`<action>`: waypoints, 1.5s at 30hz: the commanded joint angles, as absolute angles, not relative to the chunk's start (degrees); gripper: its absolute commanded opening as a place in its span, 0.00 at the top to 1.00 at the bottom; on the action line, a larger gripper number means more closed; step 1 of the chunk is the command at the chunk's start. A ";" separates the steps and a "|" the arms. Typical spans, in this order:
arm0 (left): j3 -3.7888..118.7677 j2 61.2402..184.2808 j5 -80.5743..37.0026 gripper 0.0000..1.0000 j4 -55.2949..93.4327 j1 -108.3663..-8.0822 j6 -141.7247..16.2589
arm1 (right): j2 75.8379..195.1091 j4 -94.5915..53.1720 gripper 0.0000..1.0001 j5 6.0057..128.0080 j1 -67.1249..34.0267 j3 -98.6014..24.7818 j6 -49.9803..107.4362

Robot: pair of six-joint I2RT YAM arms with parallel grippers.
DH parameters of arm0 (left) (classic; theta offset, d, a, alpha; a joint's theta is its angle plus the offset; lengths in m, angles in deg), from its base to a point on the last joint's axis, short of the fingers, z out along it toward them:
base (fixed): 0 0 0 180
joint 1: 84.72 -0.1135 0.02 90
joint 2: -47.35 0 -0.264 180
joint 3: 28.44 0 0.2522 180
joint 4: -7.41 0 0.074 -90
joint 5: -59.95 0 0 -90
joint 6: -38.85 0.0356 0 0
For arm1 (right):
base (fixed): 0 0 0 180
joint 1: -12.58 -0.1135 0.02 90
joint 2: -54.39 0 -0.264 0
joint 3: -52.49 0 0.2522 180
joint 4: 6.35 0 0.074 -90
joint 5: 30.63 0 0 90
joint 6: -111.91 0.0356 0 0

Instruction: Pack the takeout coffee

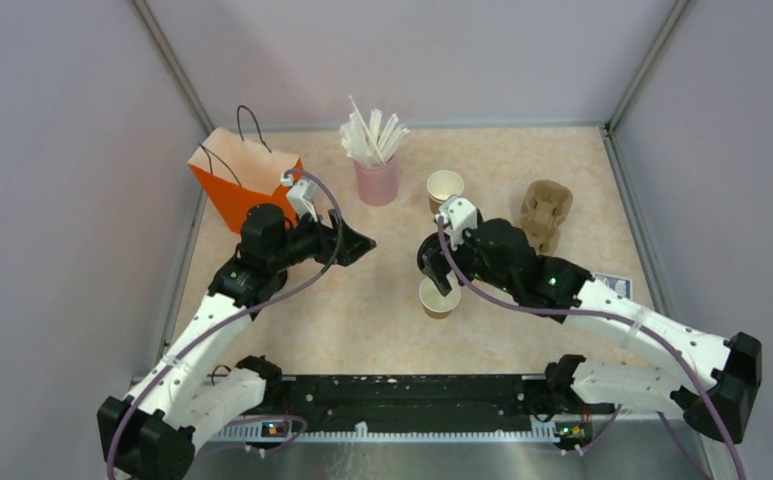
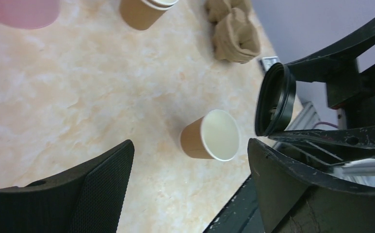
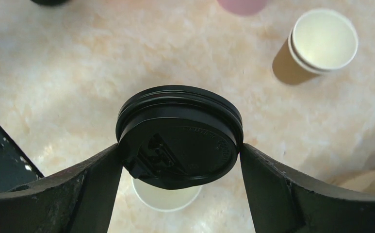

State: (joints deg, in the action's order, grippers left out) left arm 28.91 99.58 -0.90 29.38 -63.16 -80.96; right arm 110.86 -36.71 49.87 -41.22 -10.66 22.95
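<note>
A black plastic lid hangs tilted above the table, and my right gripper is shut on its rim from both sides. Directly under it stands an open brown paper cup with a white inside, also seen as the cup at mid-table and the cup just past my left fingers. My left gripper is open and empty, left of the lid. A short stack of brown cups stands farther back. The orange bag stands upright at the back left.
A pink cup of white straws stands at the back centre. The tan pulp cup carrier lies at the right, with a small card nearer the right wall. Grey walls enclose the table on three sides.
</note>
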 commanded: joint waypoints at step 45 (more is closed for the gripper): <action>21.90 80.44 -12.16 0.05 39.97 -62.87 -67.76 | 145.45 -77.68 0.16 56.81 -40.25 -41.23 27.03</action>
State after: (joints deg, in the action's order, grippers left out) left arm 22.14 81.20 -11.72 41.42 -62.97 -68.80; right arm 144.34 -77.72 56.49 -39.52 -38.42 26.65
